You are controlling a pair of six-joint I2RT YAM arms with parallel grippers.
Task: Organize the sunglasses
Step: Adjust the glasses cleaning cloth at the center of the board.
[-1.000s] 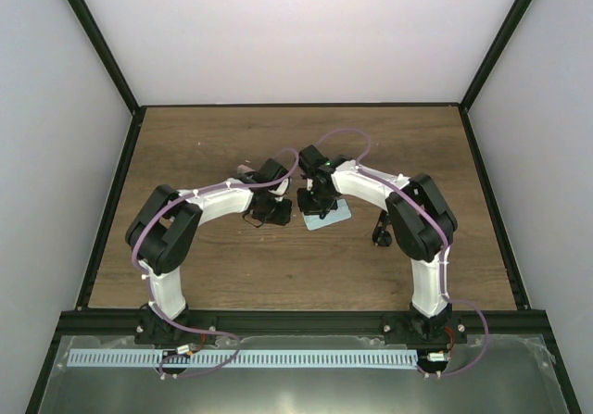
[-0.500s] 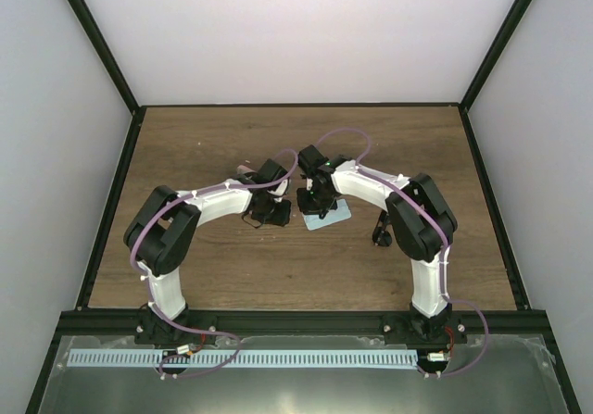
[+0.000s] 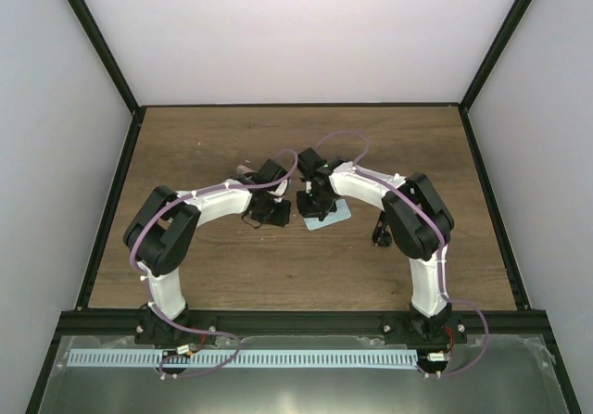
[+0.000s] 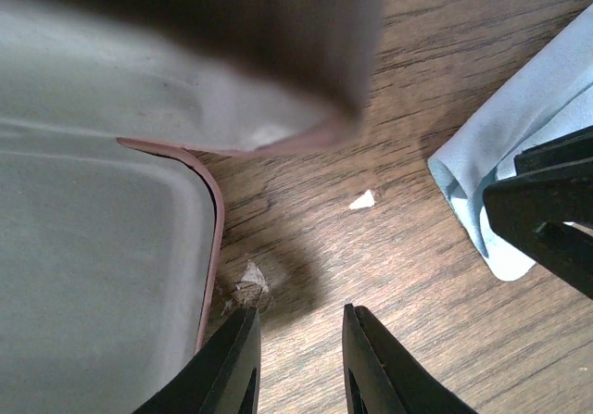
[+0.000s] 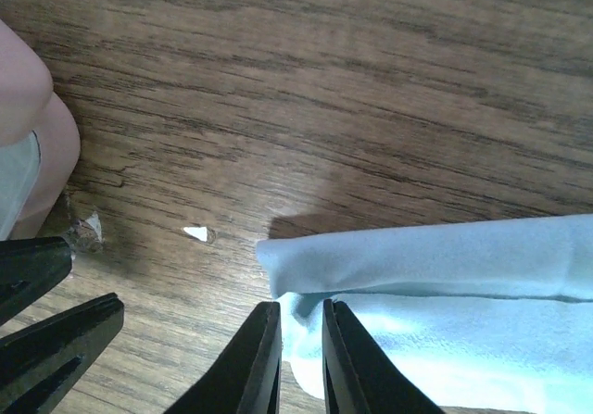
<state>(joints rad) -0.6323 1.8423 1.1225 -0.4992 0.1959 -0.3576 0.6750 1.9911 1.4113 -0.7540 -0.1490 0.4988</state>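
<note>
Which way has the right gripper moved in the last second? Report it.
Yes, slightly: the right gripper has shifted left in the top view, judged against the blue cloth, which stays put.

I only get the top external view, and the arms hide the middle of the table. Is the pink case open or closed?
Observer: Open. The left wrist view shows the pink case's grey lining, its lid raised above.
Operator: Are the left fingers holding it?
Observer: No. The left fingers stand slightly apart beside its rim, only bare table between them.
Operator: And the right fingers?
Observer: The right fingers are nearly together at the light blue cloth's folded corner; whether they pinch it I cannot tell.
</note>
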